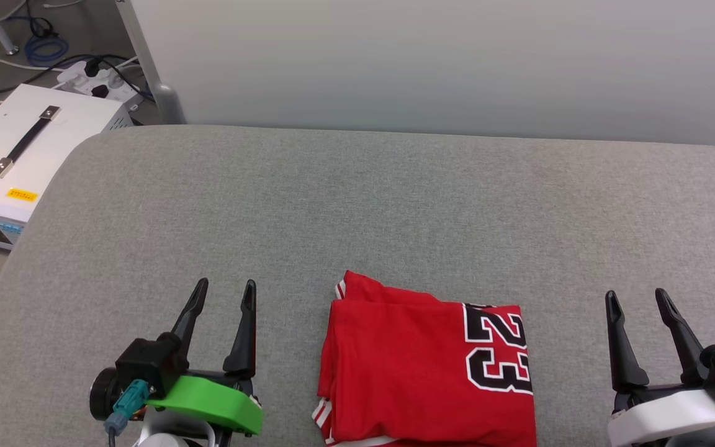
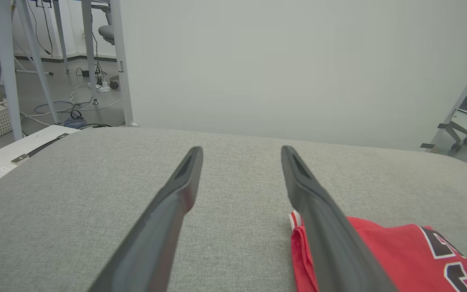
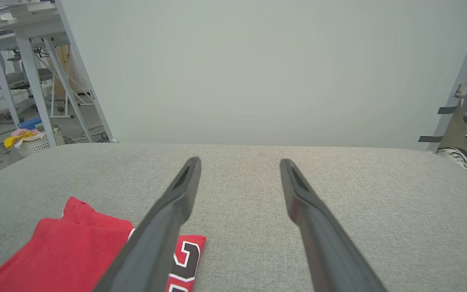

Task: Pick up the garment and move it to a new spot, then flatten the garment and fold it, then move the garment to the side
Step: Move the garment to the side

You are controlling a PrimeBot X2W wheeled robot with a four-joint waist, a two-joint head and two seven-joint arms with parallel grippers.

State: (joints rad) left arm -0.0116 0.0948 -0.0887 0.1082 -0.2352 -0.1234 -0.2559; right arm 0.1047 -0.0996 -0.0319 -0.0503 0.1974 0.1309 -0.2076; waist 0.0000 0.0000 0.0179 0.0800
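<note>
Left hand (image 1: 225, 284) and right hand (image 1: 635, 293), fingers parted, flank the garment (image 1: 419, 366).

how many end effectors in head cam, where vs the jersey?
2. Left end effector at lower left, open, left of the folded garment; right end effector at lower right, open, right of it. Neither touches it; none seem hidden.

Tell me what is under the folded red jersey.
The red jersey lies folded on the grey fabric surface, which shows beside and beyond it. Anything between or beneath its layers is covered and cannot be seen.
</note>
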